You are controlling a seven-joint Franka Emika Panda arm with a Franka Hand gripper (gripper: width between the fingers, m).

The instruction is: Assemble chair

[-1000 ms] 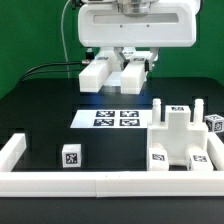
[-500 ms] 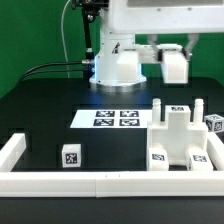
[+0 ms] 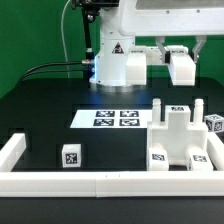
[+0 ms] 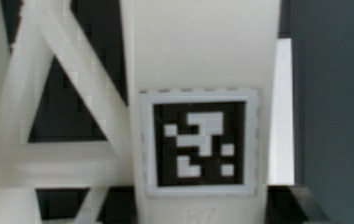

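Note:
My gripper (image 3: 181, 54) hangs high at the back right of the exterior view, shut on a white blocky chair part (image 3: 182, 68). In the wrist view that part (image 4: 199, 60) fills the picture as an upright white bar with a black-and-white tag (image 4: 199, 140), and the dark fingertips (image 4: 284, 195) sit at its sides. The partly built chair (image 3: 178, 140) stands on the table at the exterior view's right, with upright pegs and tagged blocks. It is well below the gripper and nearer the front.
The marker board (image 3: 115, 118) lies flat mid-table. A loose tagged cube (image 3: 70, 156) sits front left and another tagged block (image 3: 214, 123) far right. A long white border rail (image 3: 100, 183) runs along the front and left side. The arm's white body (image 3: 122, 65) stands at the back centre.
The arm has turned and swung toward the exterior view's right, carrying the white part from the back centre to the back right. The grip stays the same.

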